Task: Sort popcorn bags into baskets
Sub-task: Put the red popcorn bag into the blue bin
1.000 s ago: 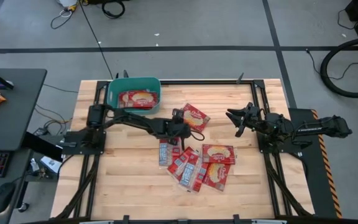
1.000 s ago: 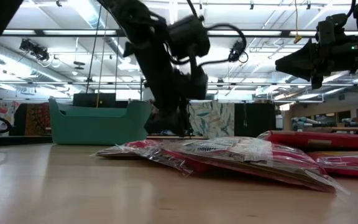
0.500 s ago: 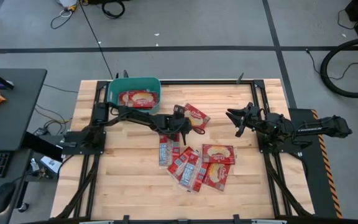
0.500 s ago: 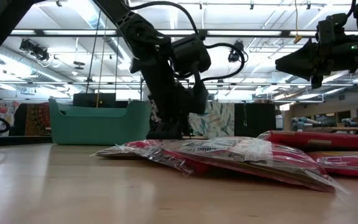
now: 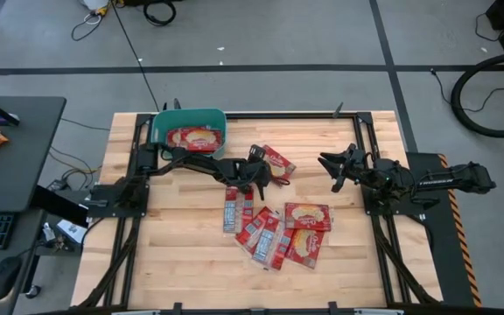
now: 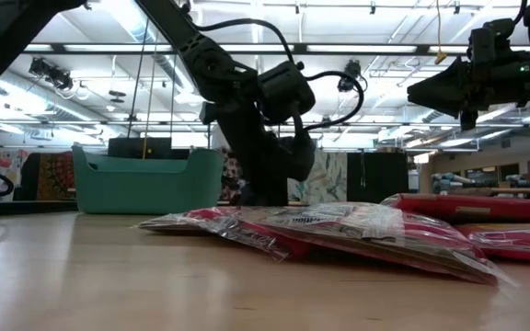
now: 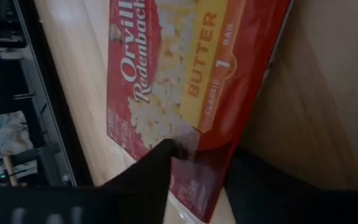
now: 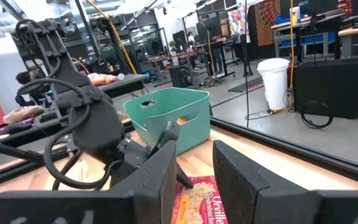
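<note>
The left claw (image 5: 261, 171) is closing its fingers (image 7: 145, 180) over the near edge of a popcorn bag (image 5: 274, 162), which is lying flat on the table (image 5: 182, 245) straight ahead of it, with the teal basket (image 5: 160, 131) sitting behind it beside the arm's base and already holding more than one bag. To do this well it is needing one fingertip sliding under the edge before squeezing, then lifting level. The wrapper is showing "Orville Redenbacher", "BUTTER", "CLASSIC" and "1 BAG"; the right claw (image 5: 329, 163) is waiting open off to the side
</note>
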`<state>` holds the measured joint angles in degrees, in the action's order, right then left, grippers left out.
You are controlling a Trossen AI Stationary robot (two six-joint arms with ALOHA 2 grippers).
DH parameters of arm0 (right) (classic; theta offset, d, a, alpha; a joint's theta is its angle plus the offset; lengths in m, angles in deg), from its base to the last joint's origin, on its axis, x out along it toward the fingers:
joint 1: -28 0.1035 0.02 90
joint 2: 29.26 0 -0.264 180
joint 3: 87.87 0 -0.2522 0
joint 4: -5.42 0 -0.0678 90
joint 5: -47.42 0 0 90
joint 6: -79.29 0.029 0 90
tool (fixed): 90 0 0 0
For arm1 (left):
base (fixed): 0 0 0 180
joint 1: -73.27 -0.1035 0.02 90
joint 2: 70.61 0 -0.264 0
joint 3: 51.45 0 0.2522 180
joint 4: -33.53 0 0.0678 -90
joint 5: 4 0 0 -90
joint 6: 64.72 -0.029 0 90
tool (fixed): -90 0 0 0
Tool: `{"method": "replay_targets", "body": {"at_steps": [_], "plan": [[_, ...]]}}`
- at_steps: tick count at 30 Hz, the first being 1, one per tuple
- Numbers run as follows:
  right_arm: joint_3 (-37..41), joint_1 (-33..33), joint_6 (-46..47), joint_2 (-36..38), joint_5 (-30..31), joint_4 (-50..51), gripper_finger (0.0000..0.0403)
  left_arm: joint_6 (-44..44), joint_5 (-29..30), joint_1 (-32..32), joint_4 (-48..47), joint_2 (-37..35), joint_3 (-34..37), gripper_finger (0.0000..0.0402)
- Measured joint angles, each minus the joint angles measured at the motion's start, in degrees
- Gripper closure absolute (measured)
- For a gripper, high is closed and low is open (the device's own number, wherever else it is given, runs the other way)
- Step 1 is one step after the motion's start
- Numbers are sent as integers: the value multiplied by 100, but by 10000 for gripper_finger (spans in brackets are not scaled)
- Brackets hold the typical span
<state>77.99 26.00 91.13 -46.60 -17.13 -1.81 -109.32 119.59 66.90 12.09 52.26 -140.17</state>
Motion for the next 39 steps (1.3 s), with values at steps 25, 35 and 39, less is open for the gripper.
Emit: {"method": "replay_targets", "body": {"at_steps": [25,35,39], "plan": [[0,0,0,11,2,-40,292,1110,2286,126,-2733,-950,-1290,397],[0,-2,0,11,17,-33,292,3468,2984,214,-4616,-2135,-718,398],[0,-2,0,11,16,-26,293,4150,2965,218,-4875,-2465,-175,398]]}}
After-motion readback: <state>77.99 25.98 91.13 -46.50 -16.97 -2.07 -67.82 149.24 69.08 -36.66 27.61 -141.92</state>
